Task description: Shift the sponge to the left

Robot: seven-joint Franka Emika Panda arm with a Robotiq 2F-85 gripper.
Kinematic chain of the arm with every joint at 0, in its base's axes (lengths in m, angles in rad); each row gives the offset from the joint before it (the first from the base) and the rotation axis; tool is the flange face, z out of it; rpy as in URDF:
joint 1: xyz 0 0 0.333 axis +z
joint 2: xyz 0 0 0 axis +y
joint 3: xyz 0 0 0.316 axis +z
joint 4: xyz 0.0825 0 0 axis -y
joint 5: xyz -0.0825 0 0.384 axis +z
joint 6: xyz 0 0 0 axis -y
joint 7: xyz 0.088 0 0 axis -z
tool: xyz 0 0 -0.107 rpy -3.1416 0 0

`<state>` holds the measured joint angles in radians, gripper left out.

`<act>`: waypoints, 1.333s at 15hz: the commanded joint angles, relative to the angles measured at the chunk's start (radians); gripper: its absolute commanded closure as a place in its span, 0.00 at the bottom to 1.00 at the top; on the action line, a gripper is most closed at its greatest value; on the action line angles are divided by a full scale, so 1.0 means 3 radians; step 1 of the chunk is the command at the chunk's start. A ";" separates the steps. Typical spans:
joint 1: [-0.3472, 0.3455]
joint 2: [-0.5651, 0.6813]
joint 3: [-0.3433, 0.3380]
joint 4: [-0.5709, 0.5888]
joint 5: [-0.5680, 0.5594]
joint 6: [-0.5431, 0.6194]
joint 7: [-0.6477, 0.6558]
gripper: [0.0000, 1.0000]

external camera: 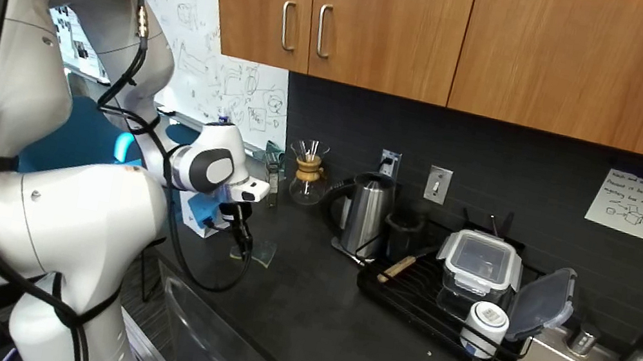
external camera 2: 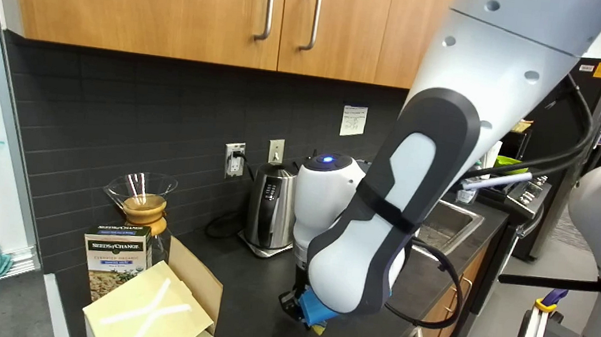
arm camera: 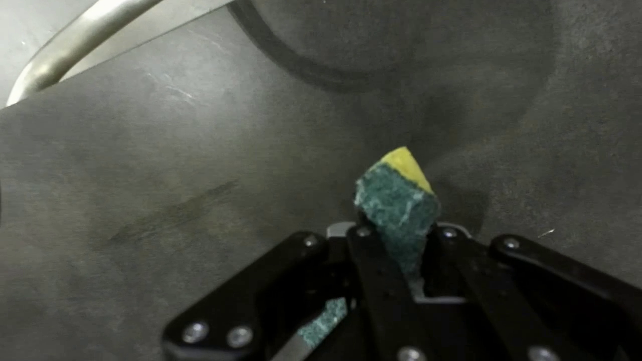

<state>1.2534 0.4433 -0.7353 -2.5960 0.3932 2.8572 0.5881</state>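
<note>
Left of one kettle [external camera: 369, 215] stand one coffee maker [external camera: 308, 173] and two boxes [external camera 2: 115, 269]; right of it, one drying rack [external camera: 404, 312]. Two cabinet handles [external camera 2: 265, 6] are above the kettle, two wall plates [external camera: 437, 185] behind it, one gripper [arm camera: 399, 233] and one sponge [arm camera: 398, 203] in front.

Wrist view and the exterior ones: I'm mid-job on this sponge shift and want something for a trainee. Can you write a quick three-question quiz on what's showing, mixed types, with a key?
1. True or false: in the wrist view, the gripper is shut on the sponge.
2. Fill in: in the wrist view, the sponge shows two colours, green and ____.
3. Multiple choice: in an exterior view, which of these sits on the dish rack?
A) the coffee maker
B) the lidded container
C) the cardboard box

Key: 1 true; 2 yellow; 3 B.
</note>
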 commanded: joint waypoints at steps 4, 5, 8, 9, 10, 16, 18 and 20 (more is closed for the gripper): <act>-0.0471 0.0015 0.0341 0.0226 -0.0680 -0.0158 0.0630 0.95; -0.0544 0.0020 0.0406 0.0258 -0.0750 -0.0173 0.0699 0.95; -0.0756 0.0038 0.0589 0.0357 -0.0950 -0.0234 0.0901 0.95; -0.0821 0.0044 0.0648 0.0389 -0.1016 -0.0247 0.0969 0.95; -0.0889 0.0046 0.0706 0.0420 -0.1080 -0.0263 0.1030 0.95; -0.1249 0.0099 0.1030 0.0616 -0.1407 -0.0351 0.1356 0.95; -0.1351 0.0128 0.1122 0.0684 -0.1482 -0.0376 0.1442 0.95; -0.1439 0.0160 0.1206 0.0747 -0.1542 -0.0401 0.1525 0.95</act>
<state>0.8681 0.4745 -0.4149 -2.4124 -0.0236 2.7670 0.9912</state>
